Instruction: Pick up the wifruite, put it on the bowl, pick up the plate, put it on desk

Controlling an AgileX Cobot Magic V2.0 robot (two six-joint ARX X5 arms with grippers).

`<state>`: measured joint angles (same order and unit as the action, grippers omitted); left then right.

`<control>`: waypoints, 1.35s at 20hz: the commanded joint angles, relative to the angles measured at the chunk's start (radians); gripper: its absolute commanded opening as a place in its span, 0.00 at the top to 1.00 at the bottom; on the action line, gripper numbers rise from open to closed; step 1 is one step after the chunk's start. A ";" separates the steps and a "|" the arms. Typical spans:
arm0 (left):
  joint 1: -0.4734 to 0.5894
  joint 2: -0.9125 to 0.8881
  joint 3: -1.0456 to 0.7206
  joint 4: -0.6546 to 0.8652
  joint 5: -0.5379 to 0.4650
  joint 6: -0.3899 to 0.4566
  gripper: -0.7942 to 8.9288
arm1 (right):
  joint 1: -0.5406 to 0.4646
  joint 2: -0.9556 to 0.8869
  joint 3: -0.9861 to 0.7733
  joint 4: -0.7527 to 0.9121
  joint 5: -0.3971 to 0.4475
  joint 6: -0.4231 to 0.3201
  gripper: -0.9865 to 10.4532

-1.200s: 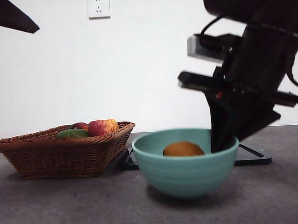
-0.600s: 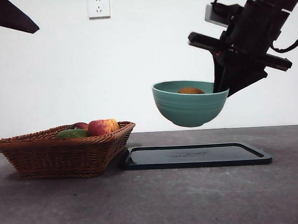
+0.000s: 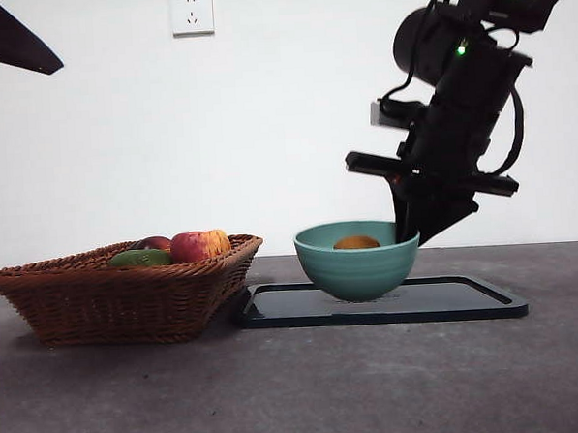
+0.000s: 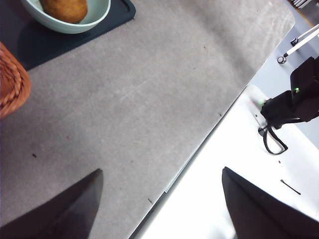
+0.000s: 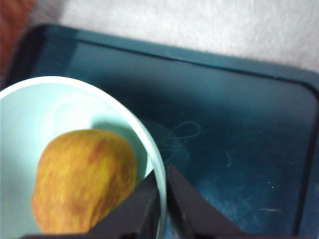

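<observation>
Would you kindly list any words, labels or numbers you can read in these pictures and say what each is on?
Wall socket: a tiny mark at its top left corner, too small to read.
Dark tray: a faint looping mark on its floor, not legible as text.
Nothing else carries any writing.

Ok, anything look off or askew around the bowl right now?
Nothing is spilled or damaged. The bowl sits level on the dark tray, not the desk, with the wifruite inside. The right hand pinches its rim. The fruit basket looks undisturbed.
</observation>
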<state>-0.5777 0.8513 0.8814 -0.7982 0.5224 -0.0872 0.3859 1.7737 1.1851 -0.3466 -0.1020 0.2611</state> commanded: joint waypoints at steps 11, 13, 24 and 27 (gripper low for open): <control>-0.005 0.005 0.006 0.005 0.002 0.016 0.54 | -0.004 0.033 0.026 0.009 -0.002 -0.007 0.80; -0.005 0.005 0.006 0.005 0.002 0.016 0.54 | -0.004 0.032 0.026 0.010 -0.001 -0.007 0.80; -0.005 0.005 0.006 0.009 0.002 0.016 0.54 | -0.014 -0.373 0.034 -0.211 -0.016 -0.069 0.77; -0.005 0.005 0.006 0.009 0.002 0.016 0.54 | -0.013 -0.517 0.033 -0.330 -0.034 -0.141 0.77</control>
<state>-0.5781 0.8513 0.8814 -0.7967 0.5224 -0.0872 0.3664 1.2442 1.2007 -0.6788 -0.1326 0.1577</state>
